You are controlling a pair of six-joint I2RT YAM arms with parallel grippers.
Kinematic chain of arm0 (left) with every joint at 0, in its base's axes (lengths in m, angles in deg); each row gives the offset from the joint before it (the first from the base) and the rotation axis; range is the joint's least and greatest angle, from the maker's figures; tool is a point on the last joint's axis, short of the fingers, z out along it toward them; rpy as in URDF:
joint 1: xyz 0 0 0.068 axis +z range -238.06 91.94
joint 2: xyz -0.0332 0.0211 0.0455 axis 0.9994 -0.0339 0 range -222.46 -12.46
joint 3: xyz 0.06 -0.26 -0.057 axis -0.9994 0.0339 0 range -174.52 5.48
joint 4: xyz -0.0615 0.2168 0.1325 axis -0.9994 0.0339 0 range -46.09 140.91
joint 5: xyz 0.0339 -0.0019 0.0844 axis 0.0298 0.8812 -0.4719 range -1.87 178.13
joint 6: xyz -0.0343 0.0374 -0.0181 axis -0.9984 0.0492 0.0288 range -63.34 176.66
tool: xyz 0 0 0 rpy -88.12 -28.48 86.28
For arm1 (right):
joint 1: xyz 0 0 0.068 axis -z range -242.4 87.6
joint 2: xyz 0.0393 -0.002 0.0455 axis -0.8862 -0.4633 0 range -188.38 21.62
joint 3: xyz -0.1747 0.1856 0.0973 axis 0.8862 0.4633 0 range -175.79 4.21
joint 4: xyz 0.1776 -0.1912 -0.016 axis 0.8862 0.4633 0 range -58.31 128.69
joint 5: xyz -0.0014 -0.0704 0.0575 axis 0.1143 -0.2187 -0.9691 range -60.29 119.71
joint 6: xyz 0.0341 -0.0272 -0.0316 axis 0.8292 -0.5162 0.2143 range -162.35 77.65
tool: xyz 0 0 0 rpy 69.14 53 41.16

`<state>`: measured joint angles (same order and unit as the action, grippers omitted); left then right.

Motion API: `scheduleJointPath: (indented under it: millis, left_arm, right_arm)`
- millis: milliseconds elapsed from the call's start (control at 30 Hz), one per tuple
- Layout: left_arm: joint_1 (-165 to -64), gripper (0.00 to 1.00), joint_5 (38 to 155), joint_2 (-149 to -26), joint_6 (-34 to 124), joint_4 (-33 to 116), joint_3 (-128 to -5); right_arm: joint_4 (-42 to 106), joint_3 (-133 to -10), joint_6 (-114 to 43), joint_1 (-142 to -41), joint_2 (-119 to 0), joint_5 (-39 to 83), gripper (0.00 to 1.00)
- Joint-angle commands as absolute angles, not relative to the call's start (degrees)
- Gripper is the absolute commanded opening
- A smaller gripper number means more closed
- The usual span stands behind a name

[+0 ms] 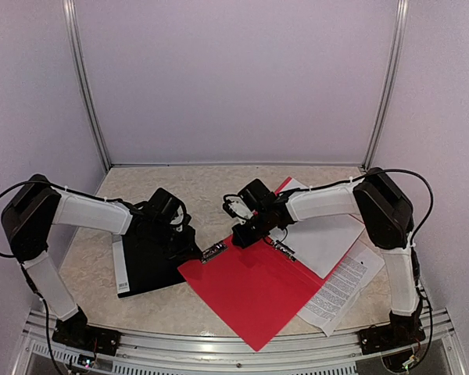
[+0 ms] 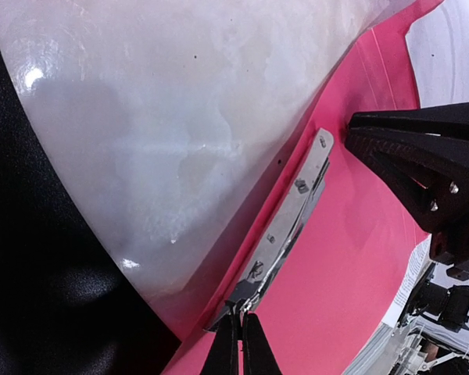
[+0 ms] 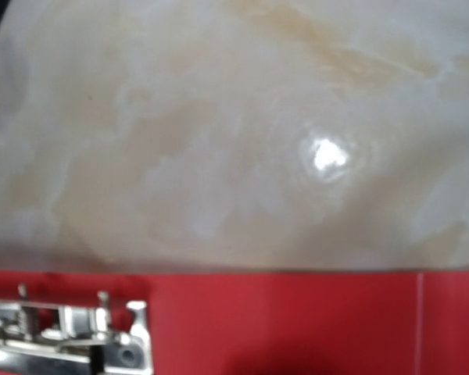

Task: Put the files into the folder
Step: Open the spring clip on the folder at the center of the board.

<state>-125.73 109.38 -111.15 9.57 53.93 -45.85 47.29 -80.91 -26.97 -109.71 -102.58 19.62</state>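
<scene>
The files (image 1: 332, 238) lie just right of the right gripper (image 1: 242, 236), which is shut; the left gripper (image 2: 239, 324), shut, touches the clip (image 2: 285, 226) of the folder (image 1: 258, 293).

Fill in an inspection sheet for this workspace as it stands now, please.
Surface: glossy marble-pattern table; no spills seen.
Job's things: red folder lies open, with a metal clip at its left edge. A blank sheet rests on its right half and a printed sheet pokes out past its right edge.
Clutter: black flat cover left of the folder, under the left arm.
Grippers: left gripper shut, tips at one end of the clip; right gripper looks shut and empty, near the clip's other end.
Cables: a black cable loops off each arm's shoulder.
Surroundings: pale walls with metal posts.
</scene>
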Motion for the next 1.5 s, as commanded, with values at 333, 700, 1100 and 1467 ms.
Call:
scheduleJointPath:
  millis: [333, 700, 1100, 1467]
  left_arm:
    - [-128.3, 0.0, 107.4, -113.0, 8.0, 53.5, -46.0]
    - [-128.5, 0.0, 106.2, -114.3, 8.9, 54.5, -47.3]
    - [-128.3, 0.0, 106.6, -115.0, 9.4, 54.6, -47.6]
    - [-127.5, 0.0, 106.9, -115.0, 9.7, 54.5, -47.2]
  right_arm:
    - [45.4, -78.3, -26.0, -107.6, -101.2, 13.0, 0.28]
    - [39.4, -76.6, -25.9, -114.0, -99.5, 17.7, 0.26]
    - [42.0, -80.9, -29.5, -115.2, -103.3, 20.7, 0.25]
    - [44.5, -81.6, -31.7, -117.0, -104.0, 23.1, 0.22]
